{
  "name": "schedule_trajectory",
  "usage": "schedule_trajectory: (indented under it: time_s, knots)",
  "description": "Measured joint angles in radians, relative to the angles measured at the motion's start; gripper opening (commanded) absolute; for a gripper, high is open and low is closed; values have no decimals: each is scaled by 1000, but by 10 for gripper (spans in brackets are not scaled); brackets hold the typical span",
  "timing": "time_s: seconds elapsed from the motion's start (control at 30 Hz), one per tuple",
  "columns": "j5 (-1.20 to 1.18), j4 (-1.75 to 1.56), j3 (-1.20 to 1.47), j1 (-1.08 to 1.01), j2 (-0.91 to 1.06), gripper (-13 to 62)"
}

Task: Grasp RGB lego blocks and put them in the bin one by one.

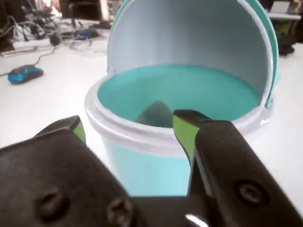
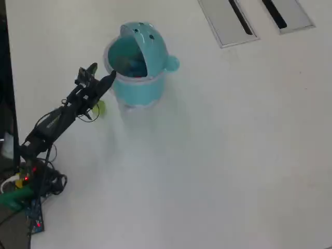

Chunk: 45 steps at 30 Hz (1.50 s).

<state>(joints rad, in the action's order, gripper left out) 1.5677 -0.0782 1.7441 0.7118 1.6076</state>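
One teal bin (image 2: 139,88) stands upright near the surface's (image 2: 218,155) far edge, hood tipped back, mouth facing the end effector (image 1: 128,125), whose jaws are spread wide and empty; contents unclear.

The round teal bin (image 2: 139,85) is standing upright on the white bench (image 2: 218,155), hood tipped back, mouth open. A yellow-green block (image 2: 100,107) is lying just left of it in the overhead view.
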Motion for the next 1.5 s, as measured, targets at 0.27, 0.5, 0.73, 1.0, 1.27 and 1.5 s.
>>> schedule_trajectory:
  time_s: [0.27, 0.5, 0.73, 1.0, 1.27, 1.5]
  knots:
    - [0, 0, 181, 49, 140, 329]
    - [0, 0, 380, 69, 264, 331]
    - [28, 0, 515, 109, 327, 331]
    - [120, 26, 557, 141, 328, 330]
    - [138, 44, 563, 178, 265, 321]
    - [137, 44, 563, 193, 172, 321]
